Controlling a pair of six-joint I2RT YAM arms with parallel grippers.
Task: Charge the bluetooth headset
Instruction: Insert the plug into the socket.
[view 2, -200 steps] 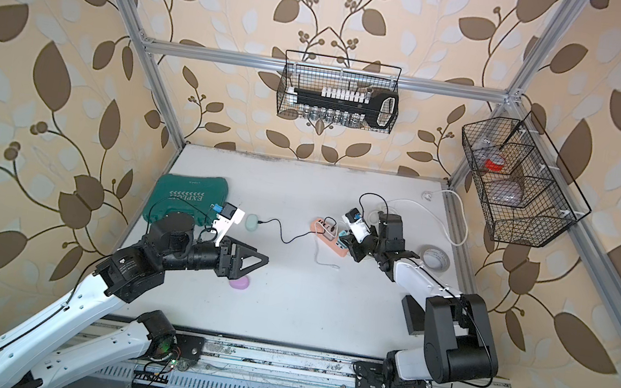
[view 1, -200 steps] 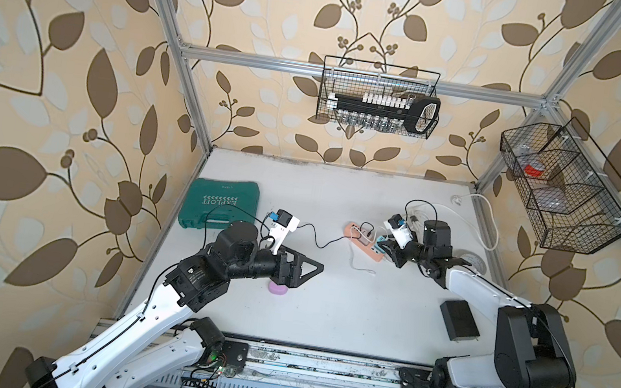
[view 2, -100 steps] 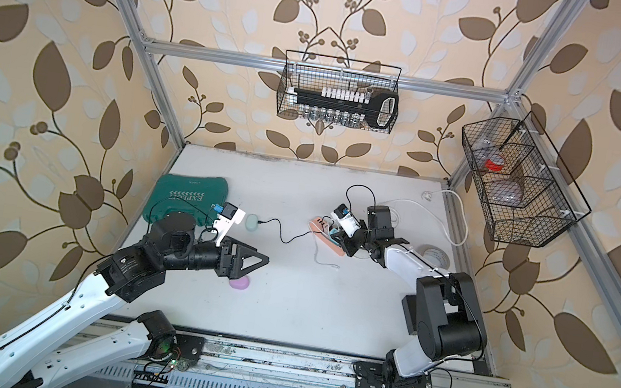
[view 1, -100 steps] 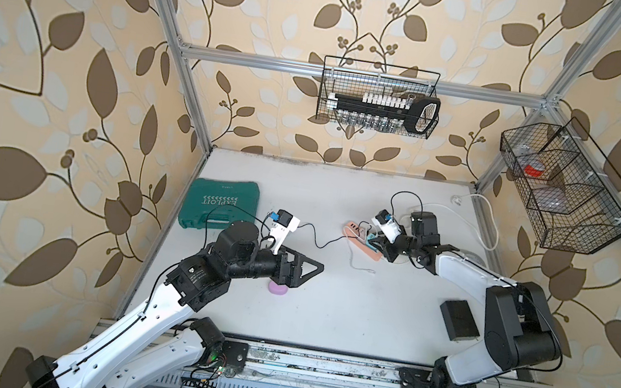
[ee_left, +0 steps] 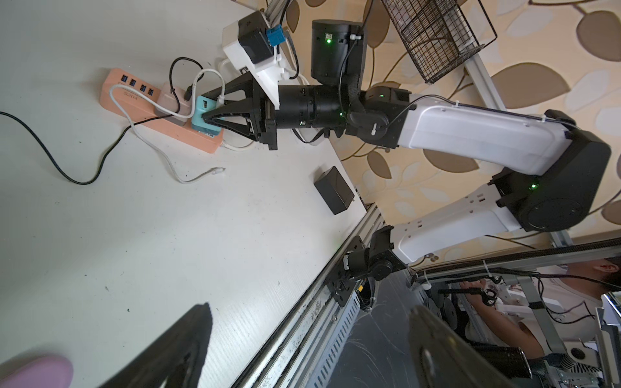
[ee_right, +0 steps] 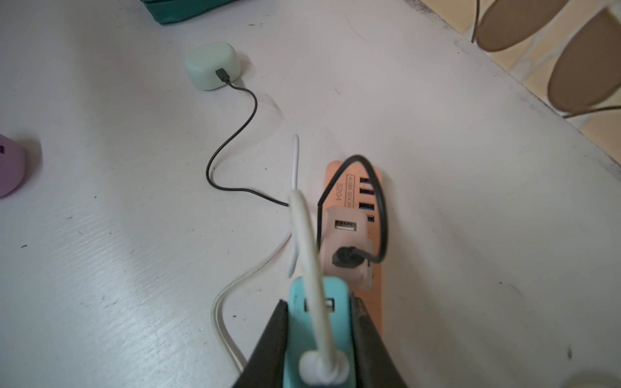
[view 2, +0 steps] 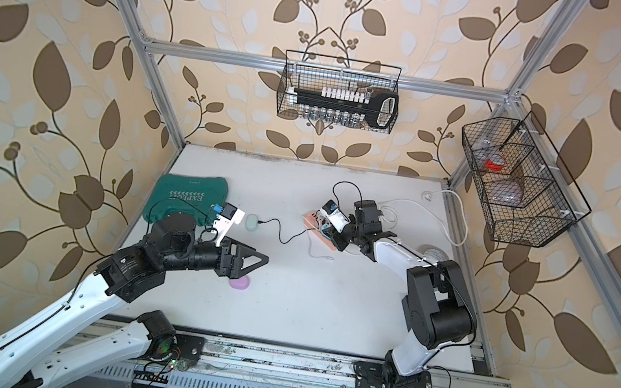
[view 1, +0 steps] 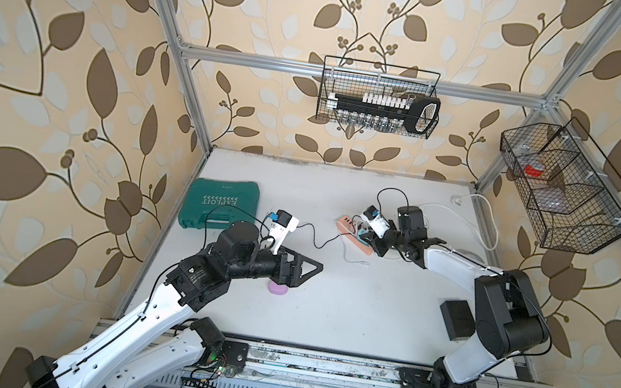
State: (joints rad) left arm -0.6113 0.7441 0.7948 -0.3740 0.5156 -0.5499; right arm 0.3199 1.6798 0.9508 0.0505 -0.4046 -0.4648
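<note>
my right gripper (ee_left: 204, 107): clamped on the teal USB charger (ee_right: 337, 295), one jaw on each side face. The charger sits on the orange power strip (ee_right: 376, 292), at the end toward my right arm. The view is blurry that close, so I can't say if it's fully seated. A white cable (ee_right: 309, 242) is plugged into the charger's face and arcs over it. Its free end lies loose on the table (view 1: 364, 326) just beside the strip.

Next on the strip, right beside the teal one, is a beige charger (ee_right: 360, 218) with a black cable (ee_right: 235, 134) plugged in. That cable runs across the table into the mint-green earbud case (ee_right: 208, 63). The case lies flat between the strip and the green tool case (view 1: 221, 203), touching neither.

my left gripper (view 1: 315, 266): jaws wide apart, holding nothing. It hangs high above and to one side of the lilac earbud case (view 1: 278, 288), which lies on the table well apart from the strip.

A black box (view 1: 456, 318) lies near the table's right edge, beside my right arm.
</note>
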